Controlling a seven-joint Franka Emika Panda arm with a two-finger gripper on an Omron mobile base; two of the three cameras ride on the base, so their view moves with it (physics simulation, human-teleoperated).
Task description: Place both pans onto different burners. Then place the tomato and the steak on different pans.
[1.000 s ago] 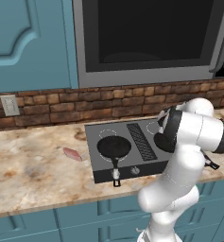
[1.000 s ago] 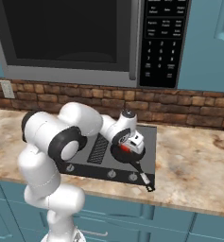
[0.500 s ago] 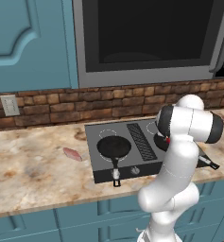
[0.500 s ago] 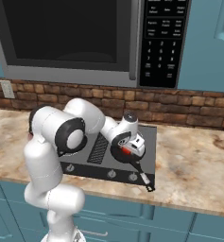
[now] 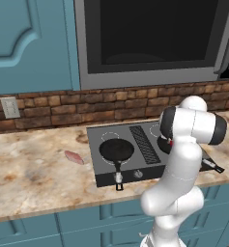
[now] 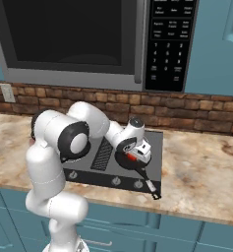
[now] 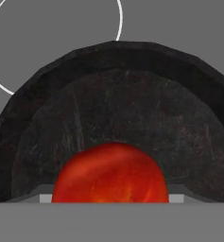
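Matt scuffed black pan (image 7: 132, 118), glossy smooth tomato (image 7: 111, 172), speckled stone-look counter (image 5: 34, 178)

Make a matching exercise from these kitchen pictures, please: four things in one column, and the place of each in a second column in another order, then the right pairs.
Things:
1. tomato
2. steak
3. left pan
4. wall socket

Places:
A. on the brick wall, above the counter
B. over the right pan, close in front of the hand camera
C. on the bare counter, left of the cooktop
D. on the front left burner, nothing in it

Pairs: 1-B, 2-C, 3-D, 4-A
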